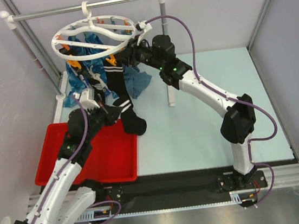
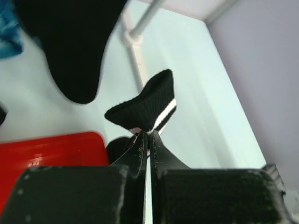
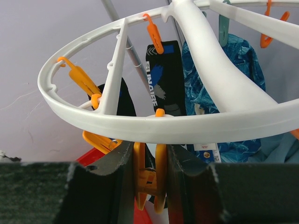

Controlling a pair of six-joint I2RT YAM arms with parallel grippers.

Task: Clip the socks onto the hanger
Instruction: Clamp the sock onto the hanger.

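The left gripper (image 2: 148,136) is clenched on a sock (image 2: 149,105) at its striped cuff. The right gripper (image 3: 149,158) squeezes an orange clip (image 3: 139,186) at 4 o'clock of the hanger (image 3: 163,126), which hangs at the table's 11 o'clock.

The pale green table (image 1: 206,132) carries a red tray (image 1: 112,163) lying flat at 8 o'clock. The grey rail stand (image 1: 170,87) plants one white foot (image 1: 60,94) at 10 o'clock by the table's left edge, and its other post stands near the centre. A black sock (image 1: 133,124) hangs down to the tray's far right corner; whether they touch cannot be told.
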